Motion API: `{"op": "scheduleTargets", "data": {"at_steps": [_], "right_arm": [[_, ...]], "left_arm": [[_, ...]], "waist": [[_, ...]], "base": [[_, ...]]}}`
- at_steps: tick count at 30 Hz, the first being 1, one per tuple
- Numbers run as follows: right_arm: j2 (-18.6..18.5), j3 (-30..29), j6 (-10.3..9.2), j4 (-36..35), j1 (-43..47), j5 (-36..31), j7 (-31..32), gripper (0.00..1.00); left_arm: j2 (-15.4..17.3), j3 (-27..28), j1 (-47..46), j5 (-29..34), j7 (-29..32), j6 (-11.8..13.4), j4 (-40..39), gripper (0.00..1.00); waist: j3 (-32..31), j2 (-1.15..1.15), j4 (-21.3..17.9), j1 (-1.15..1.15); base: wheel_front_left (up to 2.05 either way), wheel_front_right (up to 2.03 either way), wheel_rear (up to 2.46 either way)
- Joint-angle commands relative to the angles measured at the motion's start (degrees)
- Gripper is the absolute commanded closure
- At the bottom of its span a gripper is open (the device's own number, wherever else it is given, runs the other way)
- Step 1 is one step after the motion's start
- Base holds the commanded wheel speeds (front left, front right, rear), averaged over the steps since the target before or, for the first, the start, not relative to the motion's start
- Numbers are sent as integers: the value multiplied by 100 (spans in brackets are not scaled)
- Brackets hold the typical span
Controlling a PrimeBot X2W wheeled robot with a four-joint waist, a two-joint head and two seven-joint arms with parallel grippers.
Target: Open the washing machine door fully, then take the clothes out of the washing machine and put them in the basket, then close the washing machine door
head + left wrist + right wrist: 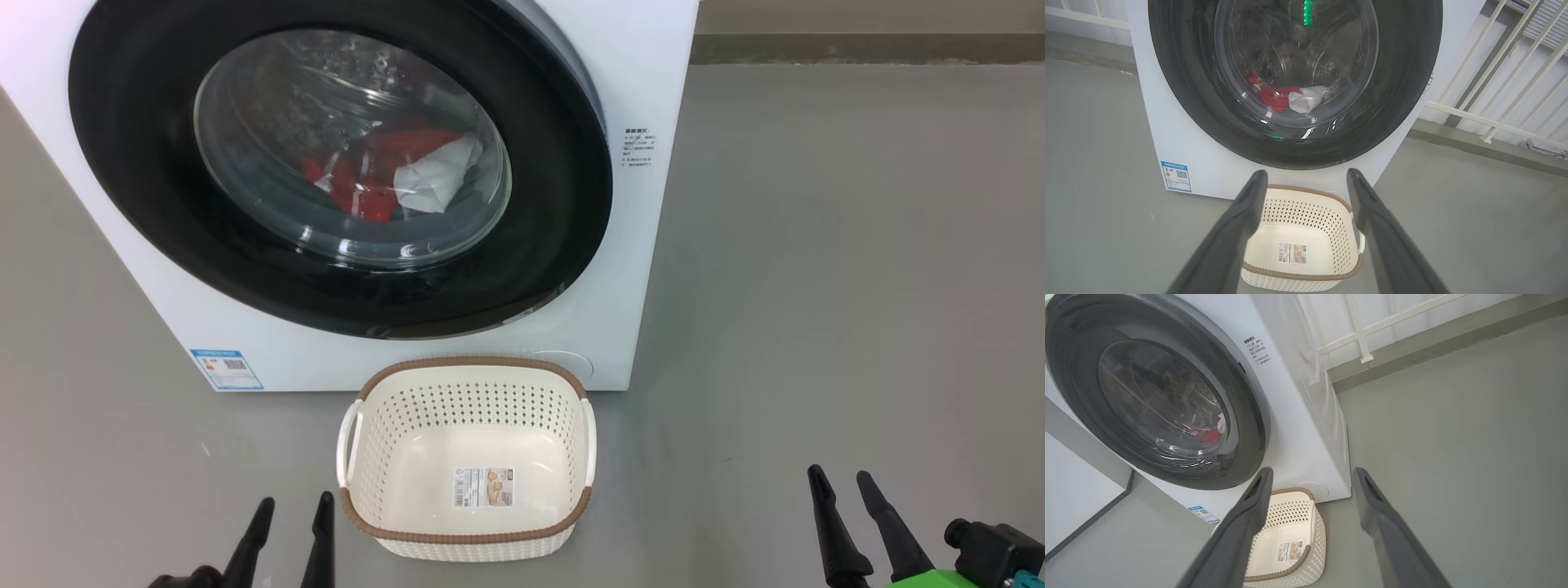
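Head view: the washer [653, 269] stands at the far side of the grey floor [857, 286], its door [139, 180] shut flat against the front. Behind the glass the clothes [375, 175] lie low in the drum, red cloth with a white piece to the right. The basket [469, 363] sits on the floor just in front of the washer, a sticker [483, 487] on its bottom. The left claw [295, 498] is at the near left, just beside the basket. The right claw [838, 471] is at the near right, well apart from it. Both stand open, gripping nothing

Left wrist view: the left claw [1306, 171] points at the washer, fingers spread wide, the basket showing between them. A blue label [1175, 176] marks the washer's lower left corner and a white railing [1494, 110] runs at the far right

Right wrist view: the right claw [1313, 469] is open and grips nothing; the basket shows past its left finger, with the shut door up to the left
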Motion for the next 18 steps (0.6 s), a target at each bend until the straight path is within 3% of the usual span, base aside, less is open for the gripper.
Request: {"op": "scheduleTargets", "data": {"at_steps": [1,18], "right_arm": [[-50,81,4,-187,-23,-222,-97,0],[-5,-9,4,-410,175,-1136,-367,0]], "left_arm": [[87,157,-30,246,-102,-45,-121,0],[44,247,61,1266,-374,-189,-126,0]], "waist": [[0,0,-2,0],[37,0,-7,0]], "base": [[0,0,0],[0,0,0]]}}
